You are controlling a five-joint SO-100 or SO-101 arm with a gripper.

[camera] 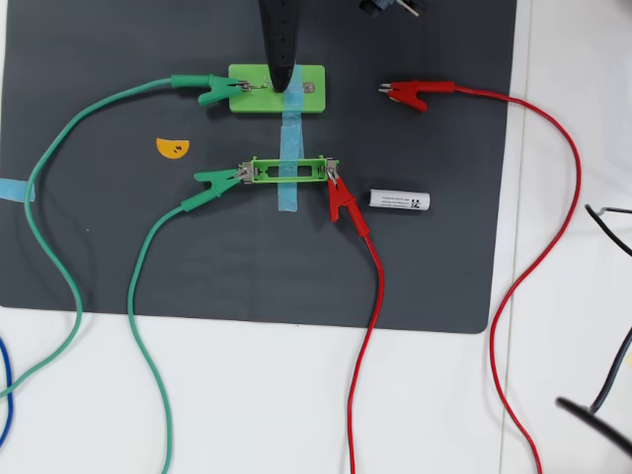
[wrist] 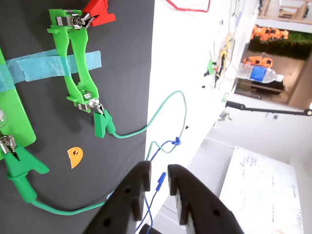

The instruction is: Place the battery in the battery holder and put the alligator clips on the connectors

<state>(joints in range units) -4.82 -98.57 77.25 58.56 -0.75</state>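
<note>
Because the battery [camera: 400, 199], lying on the mat just right of the empty battery holder [camera: 287, 171], looks light, smooth and roll-prone, the empty, narrowly parted gripper [wrist: 159, 176] should pinch it mid-length.

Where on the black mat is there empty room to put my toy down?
The bottom strip of the black mat, below the battery holder and battery, is mostly bare. The far right side is too. It's crowded around the light-green block and clips.

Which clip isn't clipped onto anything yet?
The red clip at the upper right of the overhead view. It lies loose on the black mat, while the other red clip and both green ones bite metal tabs.
</note>
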